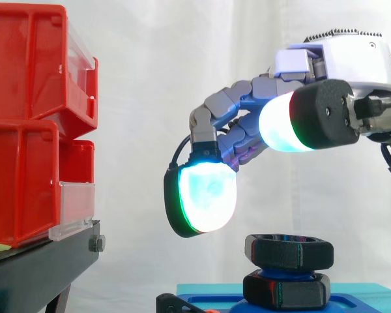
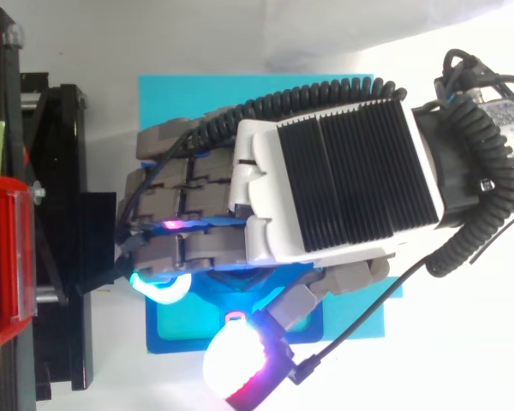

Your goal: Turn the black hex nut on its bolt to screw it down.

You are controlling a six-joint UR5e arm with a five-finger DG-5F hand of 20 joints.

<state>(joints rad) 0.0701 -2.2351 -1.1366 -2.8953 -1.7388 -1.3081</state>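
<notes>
Hand [image 1: 342, 65], side view: coming in from the right and hovering above the work, with fingers loosely arched, parted from the thumb and grasping nothing. One glowing fingertip pad [image 1: 207, 195] is pointing down, up and to the left of the black hex nut [image 1: 288, 252] and clear of it. The thumb pad [image 1: 283, 124] is sitting higher, above the nut.

Nut: matte black with six flat faces and softened corners. It is lying level on a blue bolt [image 1: 288, 273], whose thread is showing in the gap beneath. A second black hex piece [image 1: 287, 291] is sitting below, at the blue fixture [image 1: 215, 304]. Red bins [image 1: 32, 117] are standing on a black stand [image 1: 45, 261] well to the left.

Handling, by judgement: the nut is looking rigid and light, and its matte faces are probably giving fair grip. The best hold is likely across two opposite flats, thumb against one and a finger against the other, since the corners would be letting the pads slide. Keeping it level while turning should stop the thread binding.

Top view: the hand [image 2: 334, 180] is lying across the blue fixture [image 2: 154, 338] and covering nut and bolt. The fixture is resting on a cyan sheet [image 2: 180, 94] on the white worktop [image 2: 463, 360]. The stand and bins are sitting to the left.
</notes>
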